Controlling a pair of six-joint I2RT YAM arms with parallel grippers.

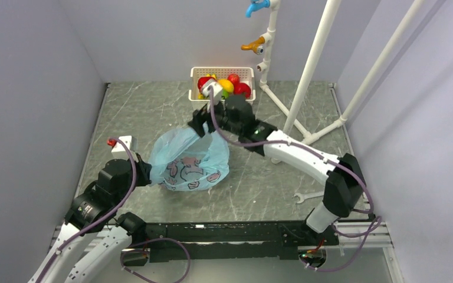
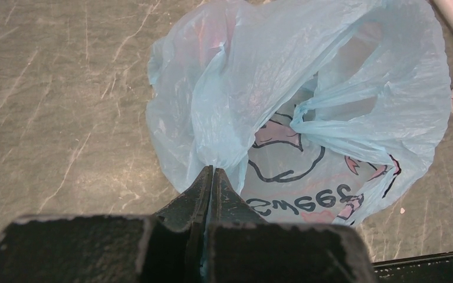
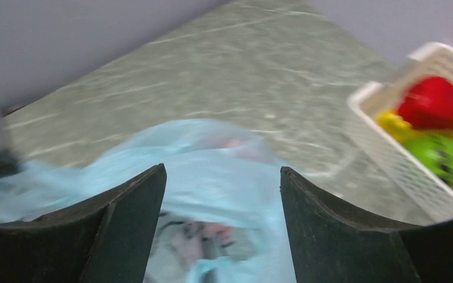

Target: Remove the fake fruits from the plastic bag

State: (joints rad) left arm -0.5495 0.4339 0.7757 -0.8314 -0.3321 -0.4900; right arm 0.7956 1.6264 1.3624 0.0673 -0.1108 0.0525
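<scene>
We cannot tell what lies inside the plastic bag [image 2: 230, 88]: its folds hide it. In the right wrist view the basket [image 3: 398, 168] is blurred, and the picture's right edge cuts it off.

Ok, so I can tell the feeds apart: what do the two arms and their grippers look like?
Both match. The left arm and right arm have white links with black joint housings, and a purple cable runs along each. The left gripper and right gripper have matte black fingers tapering to their tips.
</scene>
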